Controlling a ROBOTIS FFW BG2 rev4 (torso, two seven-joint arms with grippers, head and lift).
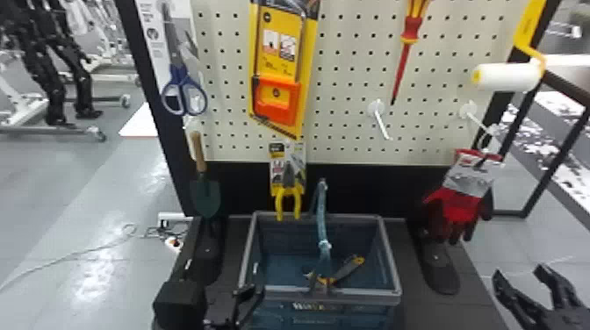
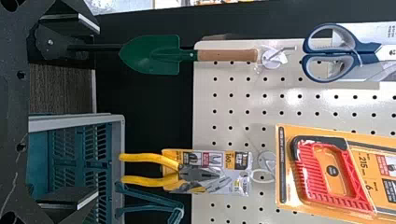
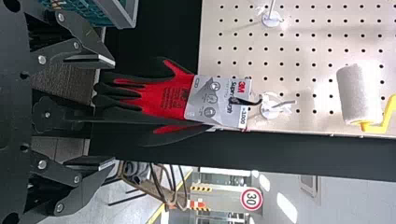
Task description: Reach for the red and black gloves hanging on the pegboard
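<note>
Right end effector (image 3: 112, 112) stands part open and empty near the gloves (image 3: 163, 99), which hang untouched on the pegboard (image 3: 303, 51). Alignment appears largely complete; you have the final advance left.

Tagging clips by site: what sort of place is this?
Likely a robotics lab or test area: black jointed robot legs by a white wheeled frame in the background, and a cream pegboard hung with red and black gloves.
</note>
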